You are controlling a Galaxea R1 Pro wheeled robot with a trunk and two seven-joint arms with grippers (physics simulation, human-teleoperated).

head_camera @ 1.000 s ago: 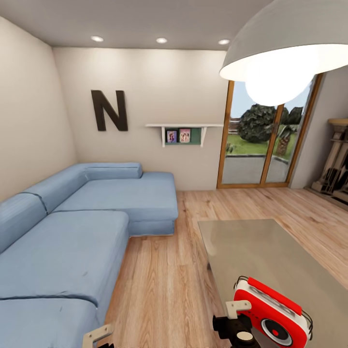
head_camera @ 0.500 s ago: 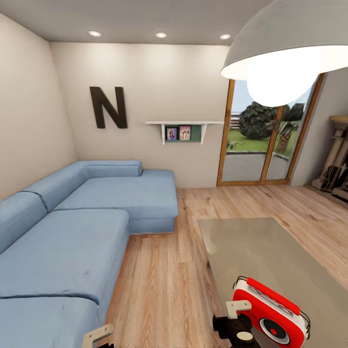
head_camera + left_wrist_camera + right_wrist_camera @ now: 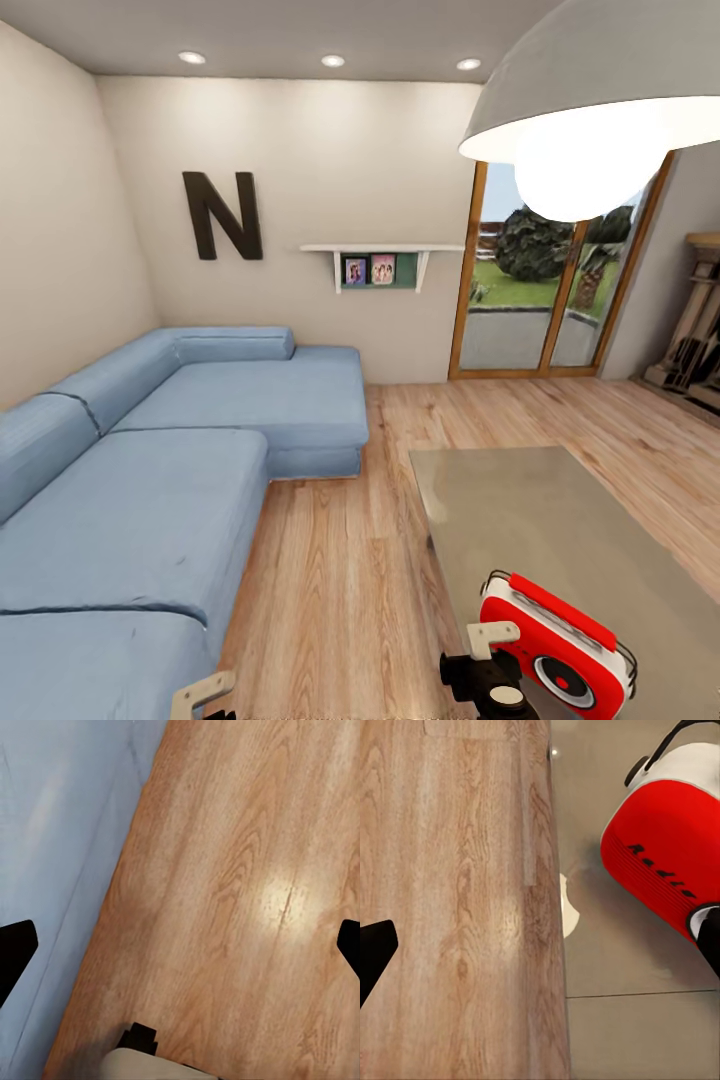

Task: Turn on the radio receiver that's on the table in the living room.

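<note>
Over at 9 o'clock in the head view sprawled the blue sectional sofa (image 3: pixel 170 470), running back to the far wall under a big black "N" (image 3: pixel 222 215). Just right of it on that wall hung a white shelf (image 3: pixel 382 250) with small framed pictures. Light wood plank floor (image 3: pixel 340 580) stretched through the middle of the living room. At 2 o'clock stood the glass doors (image 3: pixel 540 300), greenery outside, and up at 1 o'clock loomed a large white pendant lamp (image 3: pixel 600 110).

Down at 7 o'clock poked the left gripper (image 3: pixel 205 692), hanging over the floor beside the sofa. In the left wrist view, fingertips (image 3: pixel 16 949) sat dark at opposite edges, spread wide, nothing between them but planks and the sofa's blue edge.

At 5 o'clock lay the table (image 3: pixel 540 530), glossy grey-beige. On its near corner sat the radio receiver (image 3: pixel 553 655), upright, long axis running from far-left to near-right, dial face turned toward the near left, red handle on top. Just left of it, close against its end, sat the right gripper (image 3: pixel 492 660). In the right wrist view, fingertips (image 3: pixel 375 952) parked at opposite edges, released, over the table's edge, with the radio's red front at one side beside the other fingertip.
</note>
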